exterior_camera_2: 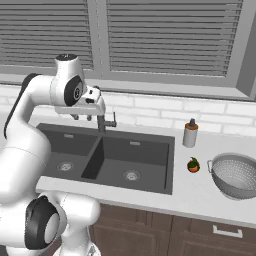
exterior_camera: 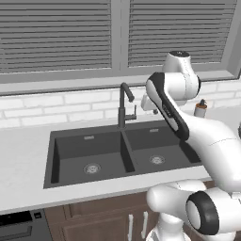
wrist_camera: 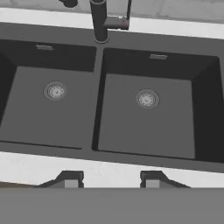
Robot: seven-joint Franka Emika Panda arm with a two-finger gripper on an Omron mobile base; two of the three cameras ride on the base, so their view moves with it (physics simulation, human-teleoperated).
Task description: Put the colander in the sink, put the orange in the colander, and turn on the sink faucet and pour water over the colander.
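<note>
The dark double-basin sink [exterior_camera: 106,153] [exterior_camera_2: 150,160] [wrist_camera: 144,127] is set in the pale counter, both basins bare with silver drains. At its back middle rises the dark sink faucet [exterior_camera: 123,106] [exterior_camera_2: 102,122] [wrist_camera: 100,22]. My gripper [wrist_camera: 109,180] [exterior_camera_2: 82,116] hangs above the sink's front edge, looking down into both basins; it is open and holds nothing. The silver perforated colander [exterior_camera_2: 235,175] stands on the counter far to the right of the sink. The orange [exterior_camera_2: 193,165] with its green leaf lies on the counter between sink and colander.
A small soap bottle [exterior_camera_2: 190,133] [exterior_camera: 200,108] stands behind the orange near the tiled wall. Blinds cover the window above. Brown cabinet doors [exterior_camera_2: 200,240] run below the counter, and a dark appliance [exterior_camera: 19,227] sits at lower left.
</note>
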